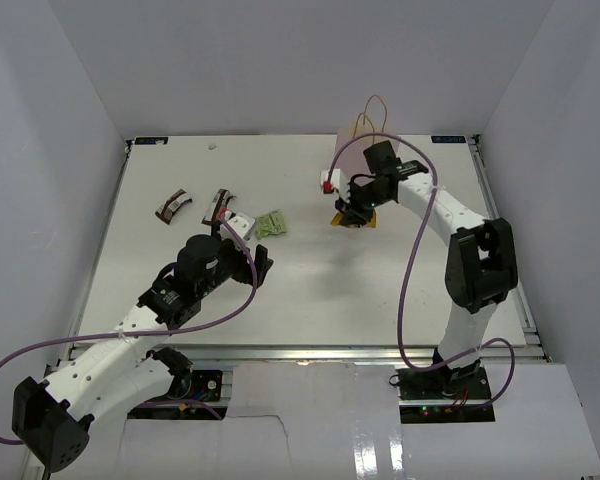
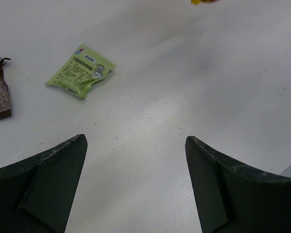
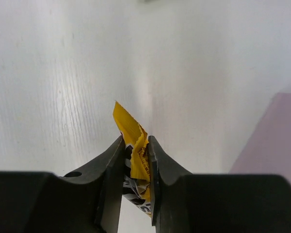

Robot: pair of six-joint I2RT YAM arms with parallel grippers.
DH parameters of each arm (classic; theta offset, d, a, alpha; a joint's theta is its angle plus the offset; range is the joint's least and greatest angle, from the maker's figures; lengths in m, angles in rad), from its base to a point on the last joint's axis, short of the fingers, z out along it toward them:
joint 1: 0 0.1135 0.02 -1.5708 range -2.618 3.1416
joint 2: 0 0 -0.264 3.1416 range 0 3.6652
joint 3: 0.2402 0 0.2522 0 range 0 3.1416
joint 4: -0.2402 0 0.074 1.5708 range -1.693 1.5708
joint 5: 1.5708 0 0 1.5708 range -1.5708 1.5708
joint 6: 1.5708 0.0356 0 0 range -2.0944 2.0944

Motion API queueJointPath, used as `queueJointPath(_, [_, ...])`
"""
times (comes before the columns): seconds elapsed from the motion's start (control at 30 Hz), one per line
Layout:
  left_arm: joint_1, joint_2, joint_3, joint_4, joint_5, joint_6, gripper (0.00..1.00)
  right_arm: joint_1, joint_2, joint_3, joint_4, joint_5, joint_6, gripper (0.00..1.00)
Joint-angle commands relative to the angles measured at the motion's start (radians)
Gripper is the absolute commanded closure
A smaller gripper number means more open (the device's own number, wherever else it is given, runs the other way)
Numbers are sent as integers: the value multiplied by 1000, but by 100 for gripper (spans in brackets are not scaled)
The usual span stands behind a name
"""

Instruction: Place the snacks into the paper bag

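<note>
Right claw on a yellow packet beside the bag; by my reckoning much of the loading is left.

My right claw [image 3: 136, 141] is pinching a crumpled bright yellow candy packet [image 3: 128, 121] low over the white bench [image 1: 330, 300], just beside the pale pink upright paper bag [image 1: 358, 140] and not yet over its mouth. My left claw [image 2: 136, 140] hangs spread and empty above the bench. Lying out are a light green flat pouch [image 2: 81, 71], a dark brown bar with white ends [image 1: 173, 206] and a second brown bar [image 1: 220, 207]. I cannot see into the bag, so I judge at least four packets are left to go in.
</note>
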Motion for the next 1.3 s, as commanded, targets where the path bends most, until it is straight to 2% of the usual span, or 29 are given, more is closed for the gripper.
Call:
queueJointPath(0.0, [4,-18,13,0,10,9,7,-60,-127,115,33,-201,209,87])
queueJointPath(0.07, [4,-18,13,0,9,9,7,-101,-150,158,70,-259,318,87])
queueJointPath(0.17, [4,-18,13,0,7,9,7,-166,-204,169,232,-275,506,86])
queueJointPath(0.23, [4,-18,13,0,6,9,7,-192,-216,171,376,-211,608,86])
queueJointPath(0.37, [4,-11,12,0,3,9,7,-233,-221,207,530,-71,790,92])
queueJointPath(0.57, [4,3,10,0,-2,10,7,-235,-195,255,740,93,909,92])
queueJointPath(0.8, [4,26,12,-4,-11,13,7,-235,-43,399,835,240,1024,92])
queueJointPath(1.13, [5,54,15,-5,-11,16,7,-247,83,436,836,202,1125,91])
queueJointPath(1.27, [7,51,15,-5,-8,17,7,-247,91,395,845,193,1147,85])
